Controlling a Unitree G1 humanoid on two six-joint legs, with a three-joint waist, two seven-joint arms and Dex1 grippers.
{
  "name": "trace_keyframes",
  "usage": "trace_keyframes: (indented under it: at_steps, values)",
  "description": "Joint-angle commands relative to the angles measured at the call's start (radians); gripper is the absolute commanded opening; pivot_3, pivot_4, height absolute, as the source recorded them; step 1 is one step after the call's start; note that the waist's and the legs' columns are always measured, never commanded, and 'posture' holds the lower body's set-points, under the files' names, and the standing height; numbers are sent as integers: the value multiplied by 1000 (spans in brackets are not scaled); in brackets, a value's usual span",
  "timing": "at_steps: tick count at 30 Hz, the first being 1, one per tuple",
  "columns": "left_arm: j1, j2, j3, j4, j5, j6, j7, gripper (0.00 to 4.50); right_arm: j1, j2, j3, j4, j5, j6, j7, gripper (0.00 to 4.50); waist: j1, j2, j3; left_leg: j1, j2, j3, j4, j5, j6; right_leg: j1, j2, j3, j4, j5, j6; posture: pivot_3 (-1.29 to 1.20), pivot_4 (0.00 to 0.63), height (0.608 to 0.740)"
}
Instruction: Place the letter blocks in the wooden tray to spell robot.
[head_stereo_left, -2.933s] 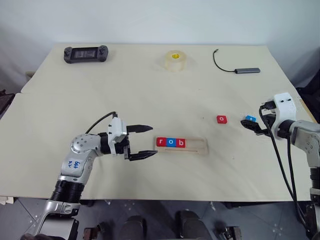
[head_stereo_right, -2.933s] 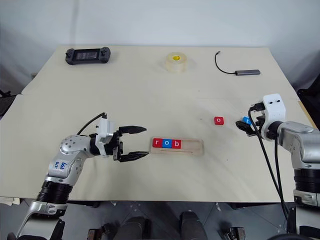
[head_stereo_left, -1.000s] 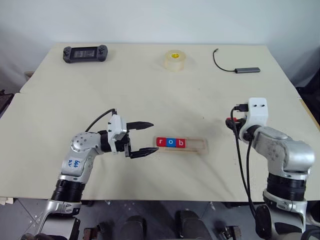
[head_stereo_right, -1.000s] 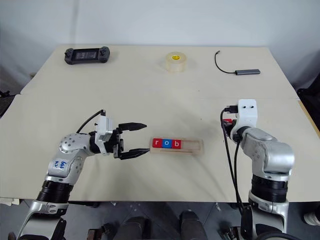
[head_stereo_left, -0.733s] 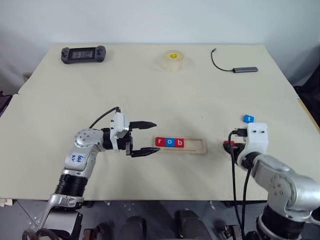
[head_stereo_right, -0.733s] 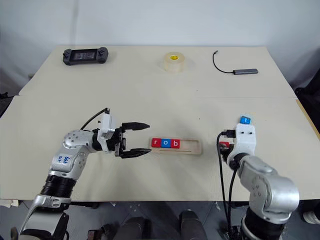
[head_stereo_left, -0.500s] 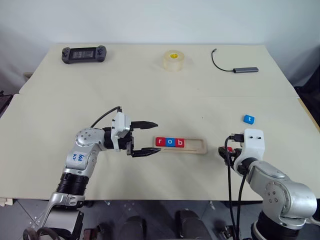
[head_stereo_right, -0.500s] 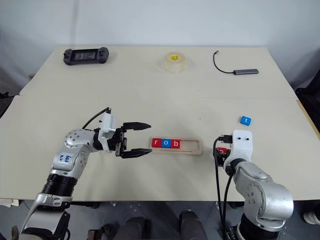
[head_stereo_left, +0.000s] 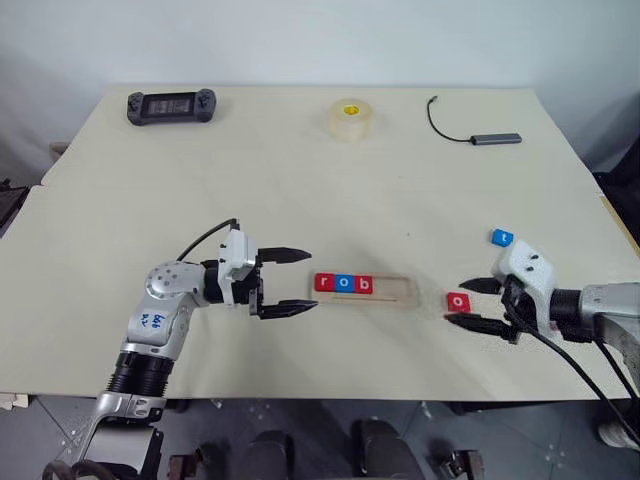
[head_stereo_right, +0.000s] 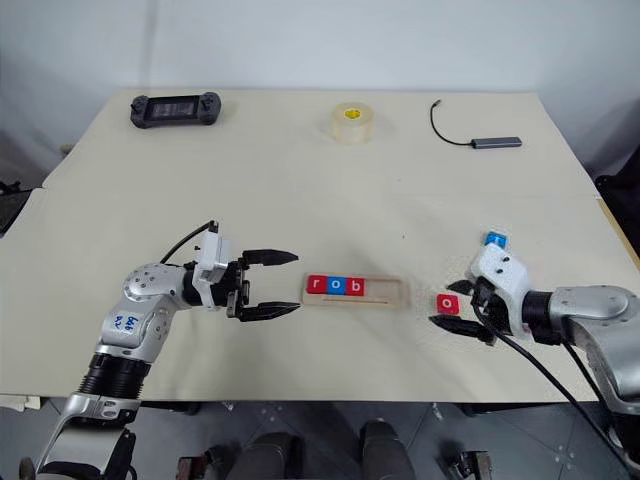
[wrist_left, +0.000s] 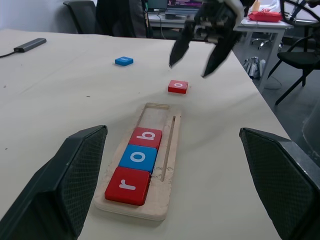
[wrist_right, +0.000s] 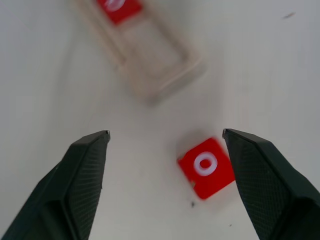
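Observation:
The wooden tray lies in the middle of the table, holding a red r, a blue o and a red b at its left end. Its right part is bare. A red o block lies flat on the table just right of the tray. My right gripper is open, one finger on each side of that block without gripping it. A blue t block sits on the table farther back. My left gripper hovers open just left of the tray, holding nothing.
At the back of the table are a roll of tape, a black game controller on the left, and a cable with a grey adapter on the right. The table's front edge runs close below both grippers.
The right gripper brought the red o block forward to a spot near the tray's right end, let go of it and opened. The left gripper stayed in place.

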Motion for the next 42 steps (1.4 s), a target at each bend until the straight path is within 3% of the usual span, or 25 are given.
trace_keyframes:
  at_steps: [1, 12, 15, 19, 21, 25, 27, 33, 42]
  values:
    - [2, 2, 7, -53, -21, -2, -1, 4500, -62, -31, 63, 147, -67, -188, 98, 3772, 0, 0, 0, 0, 0, 0, 0, 0, 0, 0, 0, 0, 0, 0, 0, 0, 150, 740]
    - [34, 14, 20, -104, -25, 16, 21, 4500, -195, 17, 179, 393, -156, -340, 160, 3772, 2, 0, 0, 0, 0, 0, 0, 1, -1, -1, -1, 0, 0, 0, 0, 0, 150, 740]
    - [32, 15, 20, -106, -27, 19, 24, 4500, -212, 29, 189, 429, -160, -342, 172, 3152, 1, 0, 0, 0, 0, -1, 1, 1, -1, -1, -1, -1, 0, 0, 0, 0, 150, 740]
    - [25, 15, 20, -109, -34, 22, 23, 4500, -226, 36, 192, 455, -168, -359, 177, 1786, 2, 0, 0, 0, 0, -1, 1, 1, -1, -1, -1, -1, 0, 0, 0, 0, 150, 740]
    - [23, 15, 18, -111, -38, 21, 20, 4500, -236, 38, 190, 459, -170, -363, 174, 1452, 2, 0, 0, 0, 0, -1, 1, 1, -1, -1, -1, -1, 0, 0, 0, 0, 150, 740]
    - [17, 19, 18, -108, -44, 22, 16, 4500, -292, 45, 183, 392, -137, -308, 186, 1453, -1, 0, 0, 0, 0, 0, 1, 1, -2, -1, -1, -1, 1, 0, 0, 0, 150, 740]
    - [16, 24, 24, -97, -41, 16, 16, 4500, -351, 55, 198, 291, -91, -195, 204, 1453, -4, 2, 1, 0, 0, 0, 1, 1, -2, -2, -1, 0, 2, 0, 0, 0, 150, 740]
    - [20, 31, 33, -85, -37, 11, 24, 4500, -501, 111, 317, 164, -94, 0, 200, 1453, 2, 2, 1, -1, 0, -2, 1, 2, -3, -3, -1, -1, 2, 0, 0, 0, 150, 740]
    - [53, 29, 38, -126, -37, 23, 50, 4500, -599, 197, 480, 300, -244, -75, 168, 1453, 22, 2, 1, -3, -2, -3, 1, 1, -2, -4, -3, -3, 0, 0, 0, 0, 150, 740]
